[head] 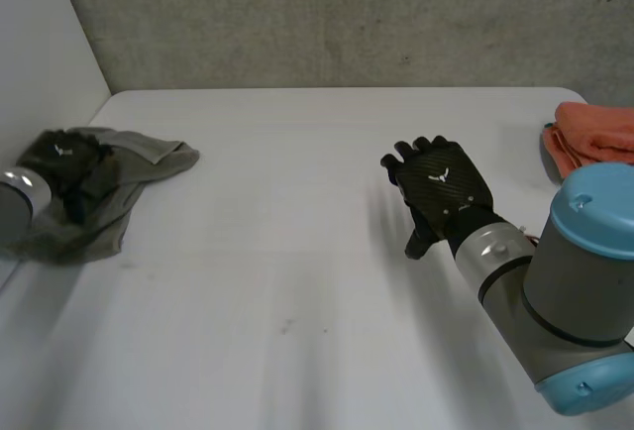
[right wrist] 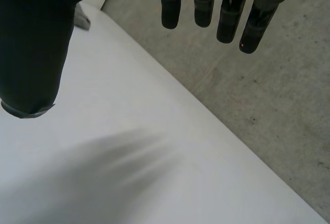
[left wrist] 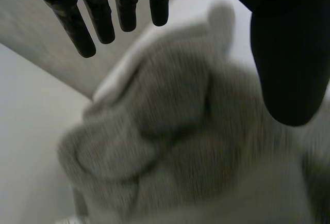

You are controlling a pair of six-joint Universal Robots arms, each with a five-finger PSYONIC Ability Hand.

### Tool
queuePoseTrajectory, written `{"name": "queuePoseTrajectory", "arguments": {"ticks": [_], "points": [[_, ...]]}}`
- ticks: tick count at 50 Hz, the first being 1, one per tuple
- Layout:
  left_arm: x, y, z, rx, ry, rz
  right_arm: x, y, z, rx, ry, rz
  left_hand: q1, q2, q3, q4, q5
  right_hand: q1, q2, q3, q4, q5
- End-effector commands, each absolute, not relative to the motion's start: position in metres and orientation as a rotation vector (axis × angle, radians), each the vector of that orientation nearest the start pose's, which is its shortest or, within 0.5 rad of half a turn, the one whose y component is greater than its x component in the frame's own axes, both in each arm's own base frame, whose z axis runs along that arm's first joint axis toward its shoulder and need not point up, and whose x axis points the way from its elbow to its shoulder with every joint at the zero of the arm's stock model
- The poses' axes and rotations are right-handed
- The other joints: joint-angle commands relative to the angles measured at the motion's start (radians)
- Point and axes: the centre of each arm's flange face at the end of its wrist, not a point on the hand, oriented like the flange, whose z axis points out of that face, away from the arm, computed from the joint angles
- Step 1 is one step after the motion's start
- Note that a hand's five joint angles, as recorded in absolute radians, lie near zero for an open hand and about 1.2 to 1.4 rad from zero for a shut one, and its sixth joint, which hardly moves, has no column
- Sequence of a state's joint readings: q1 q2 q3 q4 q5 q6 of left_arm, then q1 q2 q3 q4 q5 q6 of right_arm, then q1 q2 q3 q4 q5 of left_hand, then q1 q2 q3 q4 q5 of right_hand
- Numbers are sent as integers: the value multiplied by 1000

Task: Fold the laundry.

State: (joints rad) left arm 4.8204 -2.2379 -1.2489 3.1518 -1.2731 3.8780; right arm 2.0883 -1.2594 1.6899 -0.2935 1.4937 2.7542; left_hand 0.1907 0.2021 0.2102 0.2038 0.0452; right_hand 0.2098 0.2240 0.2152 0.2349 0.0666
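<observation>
Where the head view looks down, my left hand (head: 61, 158) lies on the grey cloth (head: 139, 167), a soft crumpled heap near the left edge of the smooth white desk (head: 297, 281), with one flap spread out toward the middle. Part of that heap is hidden under my hand and wrist. My right hand (head: 443, 192) hangs over bare desk right of the middle, well apart from the grey cloth, back of the hand up, fingers loosely bent and holding nothing. An orange cloth (head: 594, 133), thick and folded, sits at the far right edge of the desk, cut off by the frame and partly hidden behind the light-blue cap of my right arm (head: 584, 222). From the left wrist view, my left fingers (left wrist: 85, 33) reach out straight and apart from the thumb (left wrist: 289, 53), unclenched, with the knitted-looking folds of the grey cloth bunched under the palm; I cannot tell whether the fingertips touch it. From the right wrist view, my right fingers (right wrist: 227, 17) hang straight and side by side, the right thumb (right wrist: 31, 53) set wide from them, above the matte desk, whose straight edge runs against rough grey concrete (right wrist: 258, 90).
</observation>
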Motion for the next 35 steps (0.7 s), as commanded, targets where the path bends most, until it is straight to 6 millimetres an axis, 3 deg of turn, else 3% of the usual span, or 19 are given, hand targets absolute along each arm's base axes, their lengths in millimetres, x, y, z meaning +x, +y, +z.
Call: {"name": "queuePoseTrajectory", "arguments": {"ticks": [1, 3, 8, 12, 14, 15, 18, 19, 22, 23, 26, 27, 30, 31, 33, 35], "points": [[-103, -443, 114, 1011, 2151, -1562, 288, -236, 192, -1061, 2015, -1968, 22, 11, 3, 9, -7, -35, -49, -41, -60, -67], [-104, -445, 112, 1011, 2146, -1571, 288, -236, 192, -1060, 2017, -1969, 87, 76, 67, 74, 58, -35, -49, -41, -60, -67], [-110, -450, 113, 993, 2127, -1622, 287, -237, 192, -1058, 2017, -1971, 1186, 1175, 1167, 1173, 1157, -35, -49, -41, -60, -67], [-139, -446, 132, 942, 2084, -1745, 287, -237, 193, -1057, 2015, -1973, 1206, 1194, 1186, 1192, 1177, -35, -49, -41, -60, -67], [-149, -439, 153, 902, 2079, -1805, 287, -237, 194, -1056, 2011, -1978, 1206, 1194, 1186, 1192, 1177, -35, -49, -41, -60, -67], [-159, -428, 179, 848, 2083, -1889, 287, -237, 195, -1054, 2008, -1981, 1206, 1194, 1186, 1192, 1177, -35, -49, -41, -60, -67], [-175, -407, 212, 753, 2134, -2034, 288, -239, 199, -1050, 1997, -1998, 1206, 1194, 1186, 1192, 1177, -35, -49, -41, -60, -67], [-190, -391, 229, 698, 2193, -2134, 288, -239, 201, -1047, 1991, -2005, 1206, 1194, 1186, 1192, 1177, -35, -49, -41, -60, -67], [-220, -360, 253, 645, 2302, -2289, 284, -247, 210, -1019, 1982, -2050, 1206, 1194, 1186, 1192, 1177, -35, -49, -41, -60, -67], [-239, -335, 264, 641, 2389, -2366, 282, -251, 213, -1006, 1985, -2065, 1206, 1194, 1186, 1192, 1177, -35, -49, -41, -60, -67], [-264, -298, 272, 677, 2531, -2442, 268, -269, 221, -951, 2020, -2117, 1206, 1194, 1186, 1192, 1177, -35, -49, -41, -60, -67], [-277, -279, 270, 718, 2620, -2455, 265, -273, 222, -940, 2027, -2129, 1206, 1194, 1186, 1192, 1177, -35, -49, -41, -60, -67], [-295, -256, 251, 806, 2775, -2381, 258, -280, 227, -910, 2037, -2159, 1206, 1194, 1186, 1192, 1177, -35, -49, -41, -60, -67], [-309, -243, 235, 882, 2847, -2315, 256, -282, 227, -902, 2041, -2163, 840, 828, 820, 827, 811, -35, -49, -41, -60, -67], [-322, -233, 223, 956, 2888, -2258, 254, -284, 228, -898, 2043, -2171, 53, 41, 33, 40, 24, -35, -49, -41, -60, -67], [-338, -227, 211, 1048, 2906, -2212, 252, -287, 229, -889, 2049, -2176, -4, -15, -23, -17, -33, -35, -49, -41, -60, -67]]}}
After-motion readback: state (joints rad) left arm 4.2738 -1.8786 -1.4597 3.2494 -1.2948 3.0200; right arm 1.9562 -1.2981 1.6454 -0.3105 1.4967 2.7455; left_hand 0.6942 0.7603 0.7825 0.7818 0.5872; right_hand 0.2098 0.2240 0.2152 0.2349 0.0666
